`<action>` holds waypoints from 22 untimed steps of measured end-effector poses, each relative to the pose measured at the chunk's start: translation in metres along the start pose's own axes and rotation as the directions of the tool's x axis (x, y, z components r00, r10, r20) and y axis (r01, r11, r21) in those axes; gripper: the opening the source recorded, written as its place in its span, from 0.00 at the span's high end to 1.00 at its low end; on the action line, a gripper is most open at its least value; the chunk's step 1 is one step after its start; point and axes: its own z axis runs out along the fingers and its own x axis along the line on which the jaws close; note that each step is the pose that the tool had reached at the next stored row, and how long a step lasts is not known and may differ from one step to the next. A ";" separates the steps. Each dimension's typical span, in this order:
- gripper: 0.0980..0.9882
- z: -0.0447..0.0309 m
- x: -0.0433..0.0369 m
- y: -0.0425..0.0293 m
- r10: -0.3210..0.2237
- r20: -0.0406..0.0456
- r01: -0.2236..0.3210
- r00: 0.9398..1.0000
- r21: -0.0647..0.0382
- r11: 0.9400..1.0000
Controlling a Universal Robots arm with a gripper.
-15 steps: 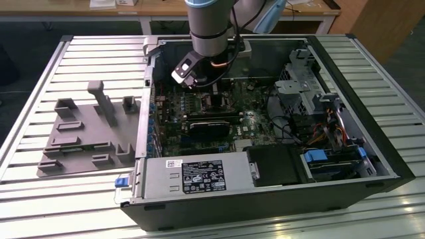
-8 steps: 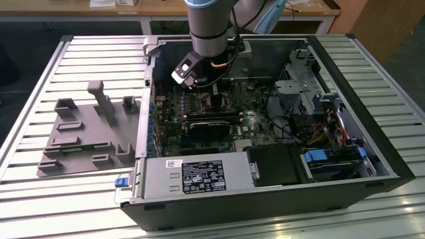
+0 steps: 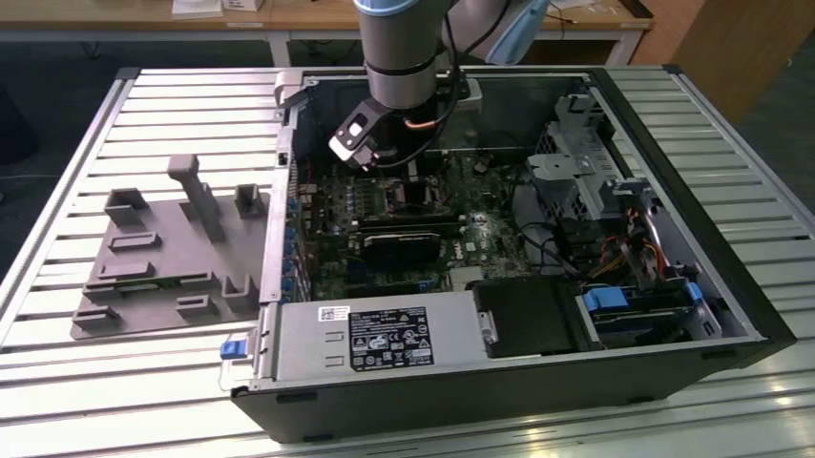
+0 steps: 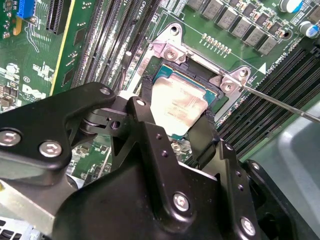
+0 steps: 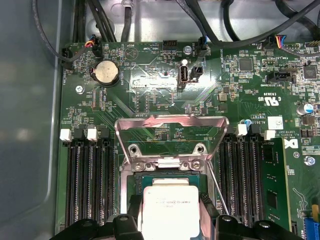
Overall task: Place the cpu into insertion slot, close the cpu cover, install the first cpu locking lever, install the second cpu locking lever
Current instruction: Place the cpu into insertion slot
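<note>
Silvery cpu, likely light but fragile, sits pinched by its side edges in the hand at the insertion slot.

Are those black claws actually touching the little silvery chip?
Touching. In the second wrist view, the two fingers of the gripper sit against opposite edges of the cpu, with no gap visible on either side.

Fingers of my gripper hide two cpu edges; the first wrist view's frame cuts part off.
</note>
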 end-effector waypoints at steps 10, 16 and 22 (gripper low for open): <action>0.51 0.0001 0.0000 0.0000 -0.010 -0.001 0.010 1.000 0.000 1.000; 0.42 0.0003 0.0000 0.0000 -0.010 -0.001 0.010 1.000 0.000 1.000; 0.42 -0.0021 0.0000 0.0002 -0.010 -0.001 0.010 1.000 0.000 1.000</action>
